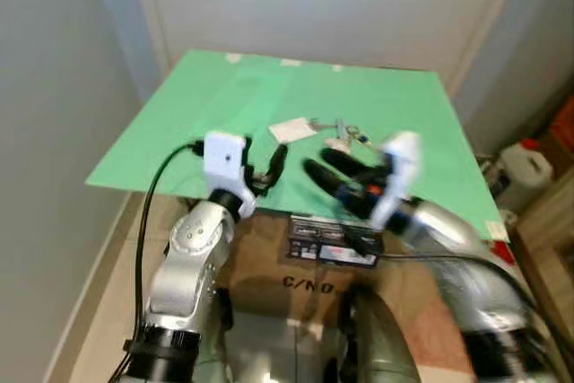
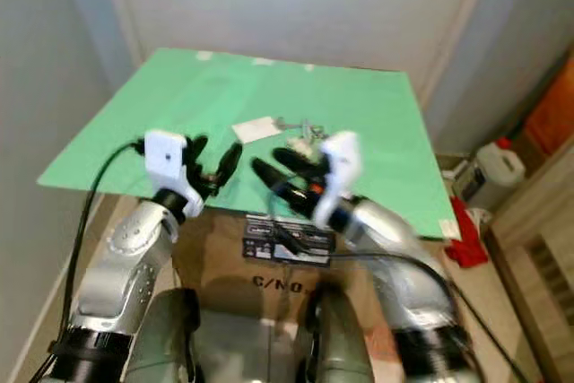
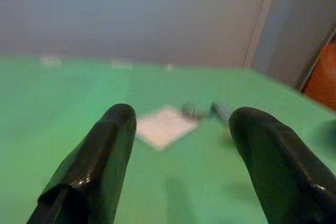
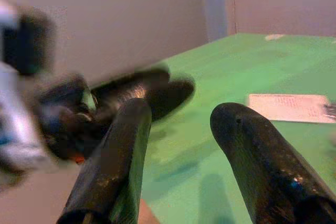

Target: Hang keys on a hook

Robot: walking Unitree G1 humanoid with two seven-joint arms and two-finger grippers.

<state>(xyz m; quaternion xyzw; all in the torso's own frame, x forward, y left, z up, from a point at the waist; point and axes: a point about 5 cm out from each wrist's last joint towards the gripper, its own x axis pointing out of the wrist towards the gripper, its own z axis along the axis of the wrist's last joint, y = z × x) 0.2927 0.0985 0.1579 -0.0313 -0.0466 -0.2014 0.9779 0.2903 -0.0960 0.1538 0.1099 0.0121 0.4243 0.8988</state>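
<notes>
Green tabletop point(image 1: 224, 123) sat on a cardboard box point(image 1: 269, 275), walls behind it. Keys point(image 1: 345, 134) lay flat on the green tabletop, roughly mid-surface toward its near half, with a white tag or card point(image 1: 291, 129) just beside them; whether card and keys touched was too blurred to tell. No hook could be made out.

Left gripper point(image 1: 267, 170) hovered over the near edge of the green tabletop, fingers apart and holding nothing, pointed toward the card. In the left wrist view the two black fingers point(image 3: 100, 161) were spread wide, card point(image 3: 164, 127) and keys point(image 3: 210, 111) seen between them, further out on the green.

Right gripper point(image 1: 334, 177) was also over the near edge of the green tabletop, just short of the keys, fingers apart, nothing held. Right wrist view showed its fingers point(image 4: 257, 156) separated, with the left gripper point(image 4: 139, 93) blurred across from it.

White plastic jug point(image 1: 525, 168) stood on the floor past the tabletop's right side, something red point(image 2: 466, 239) near it.
</notes>
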